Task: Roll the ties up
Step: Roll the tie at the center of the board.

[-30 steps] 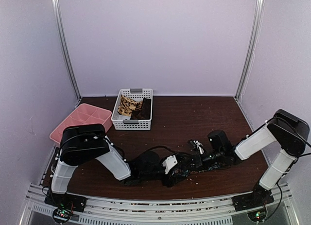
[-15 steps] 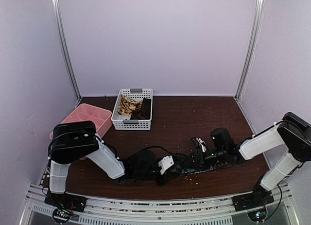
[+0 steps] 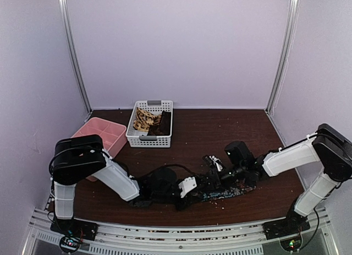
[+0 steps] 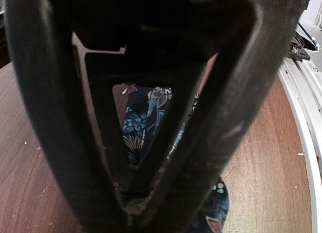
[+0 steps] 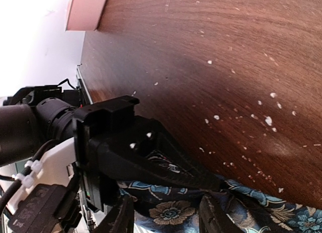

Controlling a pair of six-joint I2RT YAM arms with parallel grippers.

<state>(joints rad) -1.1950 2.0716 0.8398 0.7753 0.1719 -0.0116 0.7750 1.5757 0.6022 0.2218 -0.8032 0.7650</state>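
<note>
The dark floral tie (image 3: pixel 234 193) lies along the table near the front edge, partly gathered. My left gripper (image 3: pixel 199 192) reaches across from the left and is shut on the tie's end. In the left wrist view its fingers meet in a V (image 4: pixel 133 208) with the blue patterned fabric (image 4: pixel 142 126) pinched between them. My right gripper (image 3: pixel 217 175) comes in from the right just behind it. It stands open (image 5: pixel 166 205), its two fingers straddling the floral tie (image 5: pixel 173 213). The tan patterned tie (image 3: pixel 144 119) and the dark brown tie (image 3: pixel 164 123) lie in the basket.
The white perforated basket (image 3: pixel 135 135) stands at the back centre-left, the pink tray (image 3: pixel 99 135) to its left. Pale crumbs dot the dark wood table (image 3: pixel 220 134). The metal rail (image 3: pixel 165 233) runs along the near edge. The two grippers are very close together.
The left gripper has shut on the floral tie. The right gripper has opened and slid left toward the left gripper, with the right forearm higher and stretched further.
</note>
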